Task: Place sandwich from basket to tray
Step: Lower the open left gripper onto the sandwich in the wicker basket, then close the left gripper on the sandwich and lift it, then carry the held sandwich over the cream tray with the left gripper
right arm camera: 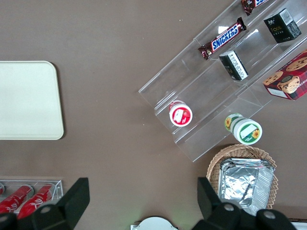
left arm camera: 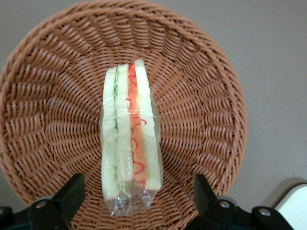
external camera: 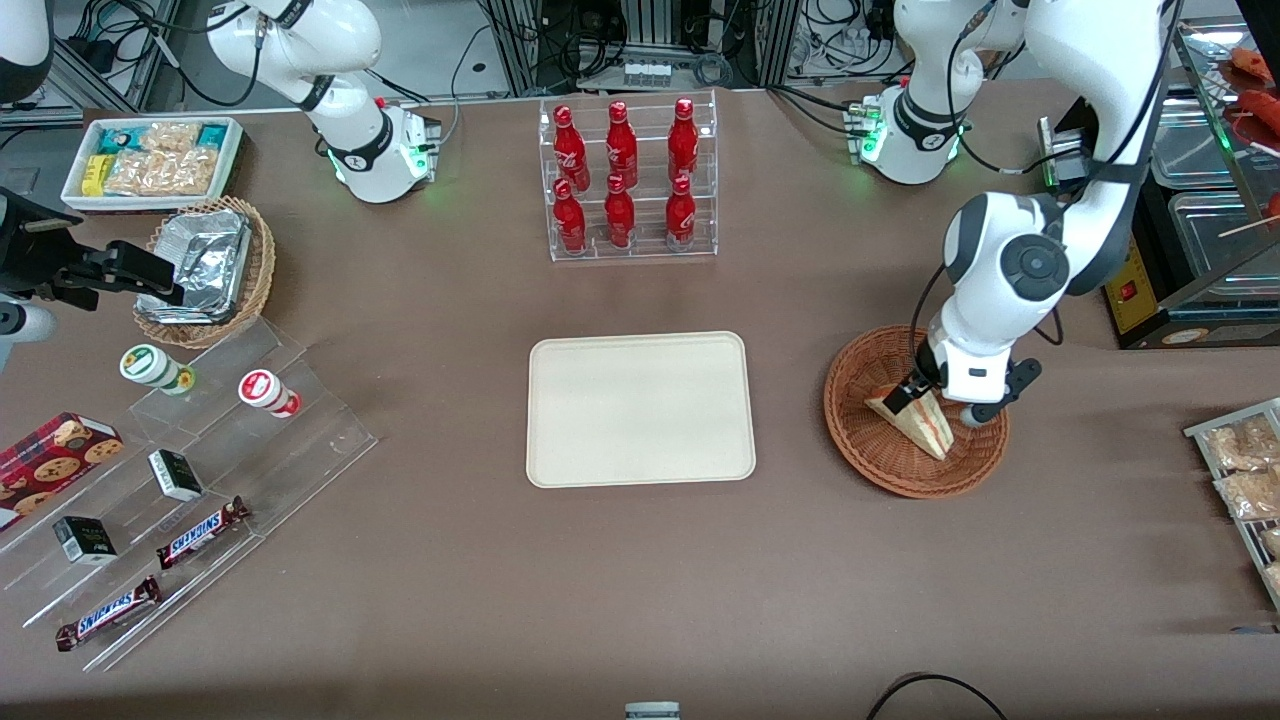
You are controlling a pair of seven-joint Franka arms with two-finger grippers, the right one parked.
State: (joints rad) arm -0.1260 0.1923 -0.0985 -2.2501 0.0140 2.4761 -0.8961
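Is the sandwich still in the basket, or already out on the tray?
In the basket: the sandwich stands on edge there, the open gripper straddling it. The tray holds nothing.

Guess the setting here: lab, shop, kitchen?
Likely a lab mock-up of a snack shop: cola bottles in a clear rack, Snickers bars on acrylic steps, cable-strewn frames. The gripper hangs open over the sandwich.

The front view looks steeply down on the whole brown counter (external camera: 420, 560), facing both robot bases. The left wrist view looks straight down, close, past the open claw (left arm camera: 139, 196) into the round reddish-brown wicker basket (left arm camera: 201, 96), also visible from the front. The right wrist view shares the cream rectangular plastic tray (right arm camera: 26, 100).
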